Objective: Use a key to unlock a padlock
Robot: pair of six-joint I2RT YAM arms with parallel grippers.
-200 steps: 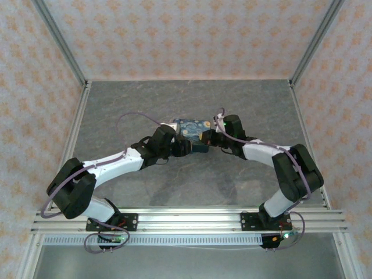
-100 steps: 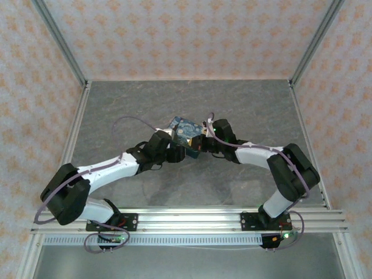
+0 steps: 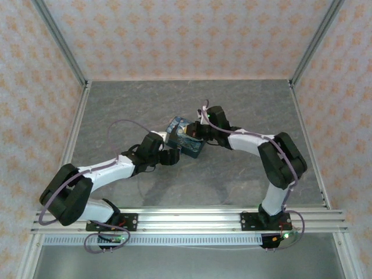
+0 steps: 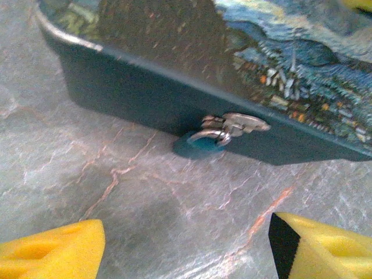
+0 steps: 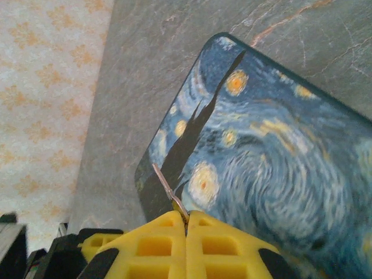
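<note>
The padlock is a tiny dark bluish body with a thin silvery loop, hanging from the metal hasp on the side wall of the blue-and-yellow painted tin. It rests against the table at the tin's foot. My left gripper stands open a short way in front of it, with only bare table between its yellow fingers. My right gripper is shut on the key, whose thin silver blade sticks out over the tin's lid. From above, the tin lies between both grippers.
The grey marbled table has free room behind and to both sides of the tin. Patterned walls and metal frame posts enclose it. A rail with the arm bases runs along the near edge.
The left gripper has opened wider and drawn back toward the near left. The right gripper has moved left with the key, and the tin has turned and shifted left.
</note>
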